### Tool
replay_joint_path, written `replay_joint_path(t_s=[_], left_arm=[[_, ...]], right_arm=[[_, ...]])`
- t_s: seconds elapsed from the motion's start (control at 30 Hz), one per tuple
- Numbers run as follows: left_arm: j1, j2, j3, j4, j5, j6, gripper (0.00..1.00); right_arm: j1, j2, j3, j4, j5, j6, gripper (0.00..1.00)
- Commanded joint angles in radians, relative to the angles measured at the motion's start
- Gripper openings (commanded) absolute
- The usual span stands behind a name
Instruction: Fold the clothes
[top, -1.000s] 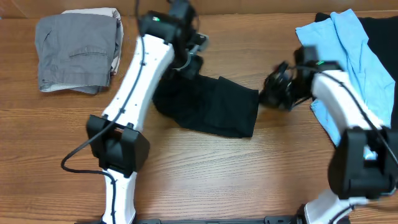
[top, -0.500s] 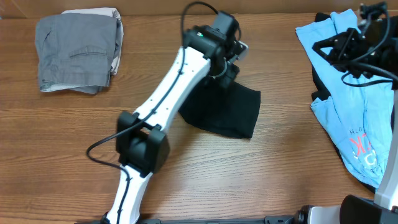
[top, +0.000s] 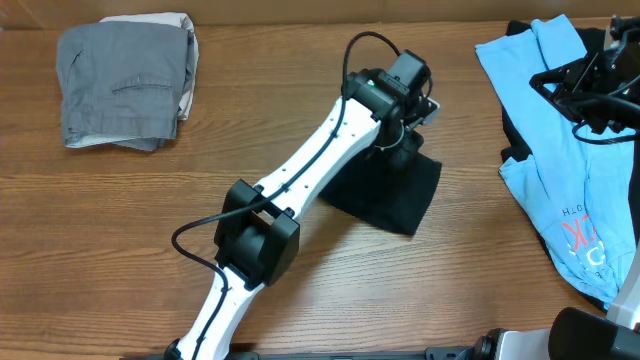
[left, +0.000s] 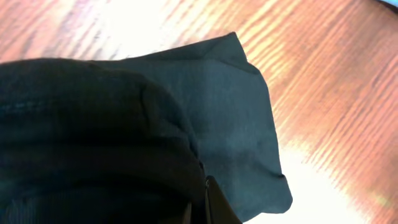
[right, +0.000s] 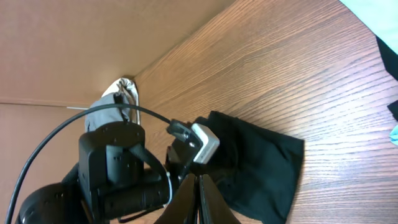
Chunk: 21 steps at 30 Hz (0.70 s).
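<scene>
Black cotton T-shirt (top: 388, 195) lies bunched well right of the grey trousers (top: 125, 80), left gripper (top: 406, 152) clamped on it. Farther right, the right gripper (right: 199, 190) is pinched together, empty, over the light blue tee (top: 560, 160) — its red lettering is only partly legible.

black T-shirt (top: 385, 195): plain black, centre | tee (top: 560, 130): light blue, red lettering, right | trousers (top: 125, 85): grey, far left | table (top: 120, 230): brown wood-grain

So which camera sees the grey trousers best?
The overhead view: the grey trousers show whole there, folded, at the picture's upper left. The right wrist view catches only a small, far-off bit of them, partly hidden. The left wrist view shows none, just the black garment.
</scene>
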Motion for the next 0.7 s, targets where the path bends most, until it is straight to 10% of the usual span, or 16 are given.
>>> replay_joint_path(t_s=[0.0, 0.07, 0.67], left_arm=[[-0.023, -0.009, 0.021, 0.000, 0.043, -0.021, 0.63], [-0.031, -0.009, 0.021, -0.002, 0.043, -0.015, 1.00], [0.295, -0.220, 0.530, -0.098, -0.066, -0.101, 1.00]], right_arm=[[-0.003, -0.001, 0.014, 0.003, 0.012, -0.011, 0.05], [-0.003, -0.001, 0.014, 0.003, 0.018, -0.010, 0.09], [0.066, 0.012, 0.013, 0.010, 0.042, -0.107, 0.31]])
